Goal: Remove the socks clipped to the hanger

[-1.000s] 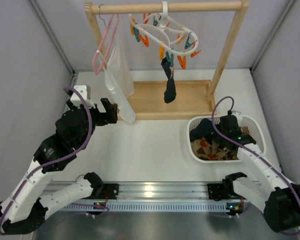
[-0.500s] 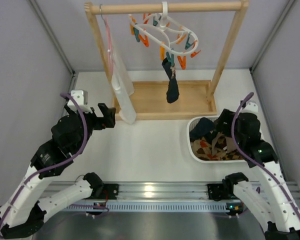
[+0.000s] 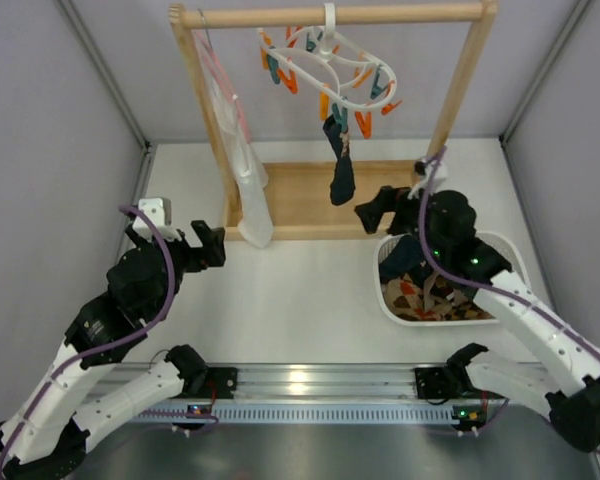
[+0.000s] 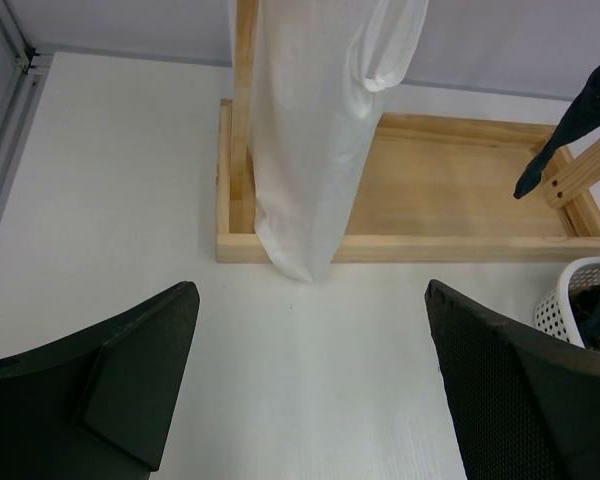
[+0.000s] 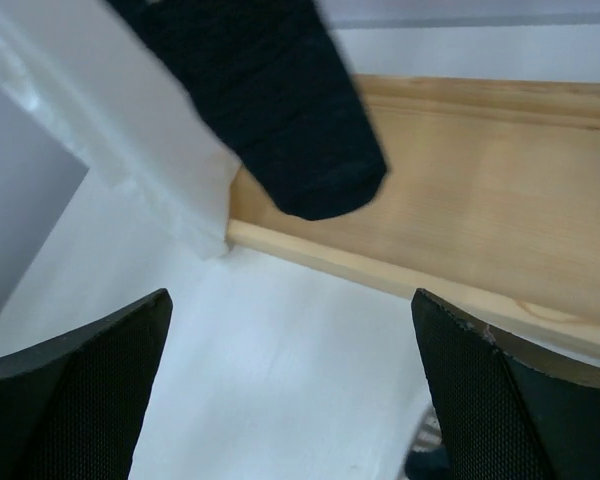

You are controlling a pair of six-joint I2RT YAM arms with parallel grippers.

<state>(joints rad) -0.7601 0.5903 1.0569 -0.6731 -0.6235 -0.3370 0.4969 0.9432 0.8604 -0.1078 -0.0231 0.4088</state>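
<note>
Reaching toward the wooden rack (image 3: 458,90), the right claw (image 3: 373,209) is spread fully wide and grips nothing. Likely reason: it is set up for a fresh grab. 1 dark sock (image 3: 341,178) hangs just ahead of this claw and slightly to its left. In the right wrist view the toe dangles above the gap between the jaws, not touching either finger. The sock's cuff is clipped well above the claw, among the pegs (image 3: 365,125) of the hanger (image 3: 330,45), so it hangs straight down under its own weight.

Other socks (image 3: 430,295) lie heaped in the basket (image 3: 435,320) just behind and below the right claw, a drop spot near that arm.

The left claw (image 3: 208,247) is also wide open and empty, parked high over the desk (image 3: 300,290). The white cloth (image 3: 248,190) hangs just ahead of it and is not a target. This arm looks idle, clear of the right arm's path.

Judged next: close on the sock's lower half and pull down off the peg.
</note>
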